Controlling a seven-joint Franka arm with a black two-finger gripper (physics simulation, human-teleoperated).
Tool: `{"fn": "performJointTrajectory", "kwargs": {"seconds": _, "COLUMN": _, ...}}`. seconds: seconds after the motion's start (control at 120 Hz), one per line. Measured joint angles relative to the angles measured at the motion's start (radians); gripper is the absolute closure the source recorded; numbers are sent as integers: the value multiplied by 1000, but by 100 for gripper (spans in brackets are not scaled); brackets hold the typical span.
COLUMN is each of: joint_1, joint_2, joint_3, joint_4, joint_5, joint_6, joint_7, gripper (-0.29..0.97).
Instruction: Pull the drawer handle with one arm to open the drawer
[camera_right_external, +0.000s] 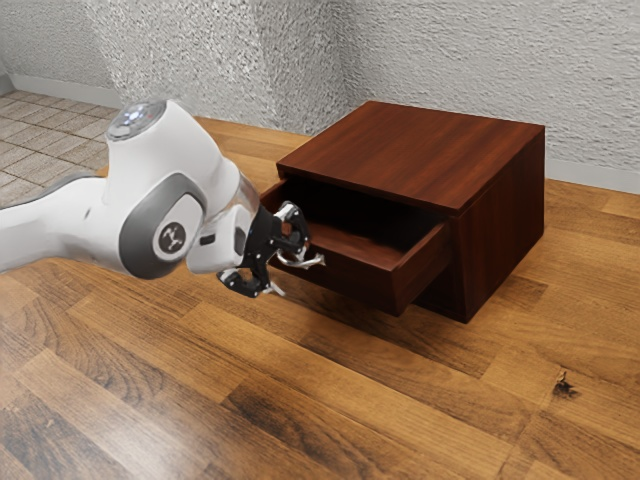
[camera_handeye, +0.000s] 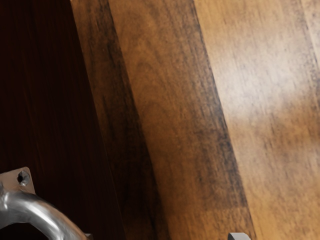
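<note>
From my station, the arm (camera_right_external: 100, 215) comes in from the exterior view's left across the wooden floor (camera_right_external: 300, 400), which lies bare and wide on the near side. A single small dark speck (camera_right_external: 565, 386) sits on the planks far toward the exterior view's right, well apart from everything. The cabinet (camera_right_external: 420, 150) stands near the textured wall (camera_right_external: 400, 50), its top edge overhanging the opening. The drawer (camera_right_external: 360, 280) stands partly pulled out of the cabinet, its front panel well forward of the cabinet face and its side wall exposed. What I can see of its inside is dark wood in shadow; whether anything lies in there I cannot tell. The gripper (camera_right_external: 280, 252) is right at the drawer front with the silver handle (camera_right_external: 303, 261) against it, but I cannot tell from here whether it is clamped on that handle or merely around it. In the wrist view the curved handle (camera_handeye: 40, 215) and its screwed mounting plate (camera_handeye: 20, 179) sit on the dark panel close under my hand, with floor planks running just beside the panel's edge.
</note>
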Motion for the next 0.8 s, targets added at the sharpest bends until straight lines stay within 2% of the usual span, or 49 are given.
{"fn": "performJointTrajectory", "kwargs": {"seconds": 0.067, "joint_1": -1, "joint_2": -42, "joint_3": 0, "joint_4": -39, "joint_5": -2, "joint_6": 1, "joint_7": -1, "gripper": 48}}
{"fn": "performJointTrajectory", "kwargs": {"seconds": 0.117, "joint_1": -2, "joint_2": -63, "joint_3": 2, "joint_4": -64, "joint_5": -5, "joint_6": 2, "joint_7": -1, "gripper": 45}}
{"fn": "performJointTrajectory", "kwargs": {"seconds": 0.15, "joint_1": -6, "joint_2": -90, "joint_3": 4, "joint_4": -73, "joint_5": -5, "joint_6": 0, "joint_7": -1, "gripper": 54}}
{"fn": "performJointTrajectory", "kwargs": {"seconds": 0.175, "joint_1": -23, "joint_2": -120, "joint_3": 6, "joint_4": -77, "joint_5": -8, "joint_6": -1, "joint_7": -2, "gripper": 69}}
{"fn": "performJointTrajectory", "kwargs": {"seconds": 0.183, "joint_1": -34, "joint_2": -133, "joint_3": 6, "joint_4": -78, "joint_5": -7, "joint_6": -2, "joint_7": -2, "gripper": 70}}
{"fn": "performJointTrajectory", "kwargs": {"seconds": 0.242, "joint_1": -103, "joint_2": -240, "joint_3": 6, "joint_4": -77, "joint_5": -1, "joint_6": -14, "joint_7": -5, "gripper": 53}}
{"fn": "performJointTrajectory", "kwargs": {"seconds": 0.325, "joint_1": -130, "joint_2": -393, "joint_3": 3, "joint_4": -64, "joint_5": 4, "joint_6": -60, "joint_7": -13, "gripper": 33}}
{"fn": "performJointTrajectory", "kwargs": {"seconds": 0.383, "joint_1": -127, "joint_2": -428, "joint_3": 3, "joint_4": 46, "joint_5": 20, "joint_6": -147, "joint_7": -42, "gripper": 24}}
{"fn": "performJointTrajectory", "kwargs": {"seconds": 0.467, "joint_1": -126, "joint_2": -439, "joint_3": -16, "joint_4": 182, "joint_5": 58, "joint_6": -298, "joint_7": -145, "gripper": 15}}
{"fn": "performJointTrajectory", "kwargs": {"seconds": 0.6, "joint_1": -127, "joint_2": -437, "joint_3": -51, "joint_4": 242, "joint_5": 81, "joint_6": -515, "joint_7": -451, "gripper": 7}}
{"fn": "performJointTrajectory", "kwargs": {"seconds": 0.675, "joint_1": -122, "joint_2": -432, "joint_3": 5, "joint_4": 318, "joint_5": 108, "joint_6": -612, "joint_7": -632, "gripper": 4}}
{"fn": "performJointTrajectory", "kwargs": {"seconds": 0.742, "joint_1": -131, "joint_2": -336, "joint_3": 26, "joint_4": 377, "joint_5": 117, "joint_6": -682, "joint_7": -770, "gripper": 3}}
{"fn": "performJointTrajectory", "kwargs": {"seconds": 0.8, "joint_1": -133, "joint_2": -296, "joint_3": 31, "joint_4": 407, "joint_5": 118, "joint_6": -728, "joint_7": -879, "gripper": 2}}
